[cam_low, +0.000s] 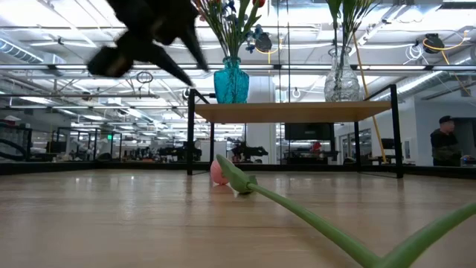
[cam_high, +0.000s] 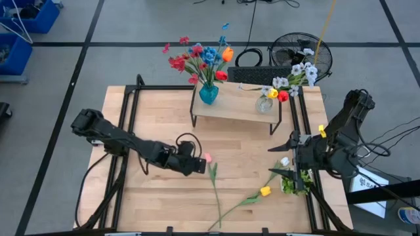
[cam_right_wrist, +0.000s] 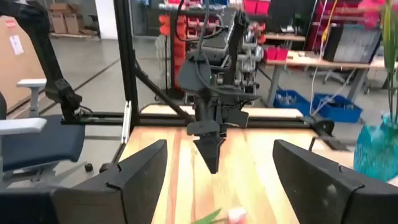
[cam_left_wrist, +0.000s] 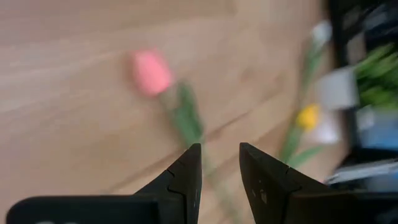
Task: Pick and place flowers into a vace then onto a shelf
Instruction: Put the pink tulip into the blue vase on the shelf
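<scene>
A pink flower (cam_high: 208, 158) lies flat on the table, its green stem (cam_high: 215, 190) running toward the near edge; its blossom (cam_left_wrist: 151, 71) also shows in the left wrist view. My left gripper (cam_high: 201, 164) hovers open just left of the blossom, above the table (cam_low: 160, 45), slanting down, with nothing between its fingers (cam_left_wrist: 219, 155). A yellow flower (cam_high: 265, 191) and a white one (cam_high: 285, 161) lie to the right. My right gripper (cam_high: 281, 159) stands wide open and level over the table's right side (cam_right_wrist: 219, 146). On the shelf (cam_high: 230, 108) stand a teal vase (cam_high: 209, 94) and a clear vase (cam_high: 265, 104), both holding flowers.
A bushy green clump (cam_high: 295, 183) lies under my right arm at the table's right edge. Black frame rails (cam_high: 128, 124) run along both sides of the table. Bare wood (cam_high: 157, 203) lies at the near left. A fan (cam_high: 295, 49) stands on the floor behind the table.
</scene>
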Controlling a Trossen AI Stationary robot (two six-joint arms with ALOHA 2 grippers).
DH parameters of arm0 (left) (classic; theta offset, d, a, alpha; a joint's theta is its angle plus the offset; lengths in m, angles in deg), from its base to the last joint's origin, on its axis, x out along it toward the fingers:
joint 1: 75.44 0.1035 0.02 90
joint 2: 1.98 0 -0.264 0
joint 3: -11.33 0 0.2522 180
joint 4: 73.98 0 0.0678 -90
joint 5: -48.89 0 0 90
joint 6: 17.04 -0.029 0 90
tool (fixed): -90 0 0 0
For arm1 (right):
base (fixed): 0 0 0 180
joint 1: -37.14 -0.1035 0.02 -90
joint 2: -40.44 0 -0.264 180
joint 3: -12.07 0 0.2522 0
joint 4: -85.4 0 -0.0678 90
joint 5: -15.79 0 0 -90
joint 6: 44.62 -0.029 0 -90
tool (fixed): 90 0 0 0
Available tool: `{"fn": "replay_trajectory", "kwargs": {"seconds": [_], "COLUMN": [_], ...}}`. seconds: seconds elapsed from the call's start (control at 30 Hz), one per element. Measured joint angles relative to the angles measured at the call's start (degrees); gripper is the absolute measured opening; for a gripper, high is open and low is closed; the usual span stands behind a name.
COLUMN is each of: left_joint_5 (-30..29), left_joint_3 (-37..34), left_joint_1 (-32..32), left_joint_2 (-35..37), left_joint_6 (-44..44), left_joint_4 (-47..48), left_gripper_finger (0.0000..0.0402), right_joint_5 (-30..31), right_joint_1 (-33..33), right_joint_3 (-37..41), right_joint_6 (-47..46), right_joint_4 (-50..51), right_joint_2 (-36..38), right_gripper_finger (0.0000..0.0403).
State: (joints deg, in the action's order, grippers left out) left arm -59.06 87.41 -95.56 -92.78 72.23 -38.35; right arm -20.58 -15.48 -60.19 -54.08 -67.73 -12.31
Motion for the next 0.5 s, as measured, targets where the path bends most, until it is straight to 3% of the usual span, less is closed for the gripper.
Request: {"fn": "replay_trajectory", "kwargs": {"seconds": [0.17, 0.37, 0.5], "left_joint_5": [-6.0, -5.1, -4.4], "left_joint_3": [-10.1, -13.5, -13.4], "left_joint_1": [1.7, 5.0, 6.5], "left_joint_2": [0.0, -0.1, -1.9], "left_joint_6": [-2.7, -6.9, -11.5], "left_joint_4": [-15.5, -16.3, -22.4], "left_gripper_finger": [0.0113, 0.0113, 0.0113], "right_joint_5": [0.0, 0.0, 0.0], "right_joint_1": [0.0, 0.0, 0.0], "right_joint_3": [0.0, 0.0, 0.0], "right_joint_6": [-0.1, 1.2, 1.3], "right_joint_4": [0.5, 0.5, 0.5], "right_joint_2": [0.0, 0.0, 0.0], "right_gripper_finger": [0.0283, 0.0283, 0.0283]}}
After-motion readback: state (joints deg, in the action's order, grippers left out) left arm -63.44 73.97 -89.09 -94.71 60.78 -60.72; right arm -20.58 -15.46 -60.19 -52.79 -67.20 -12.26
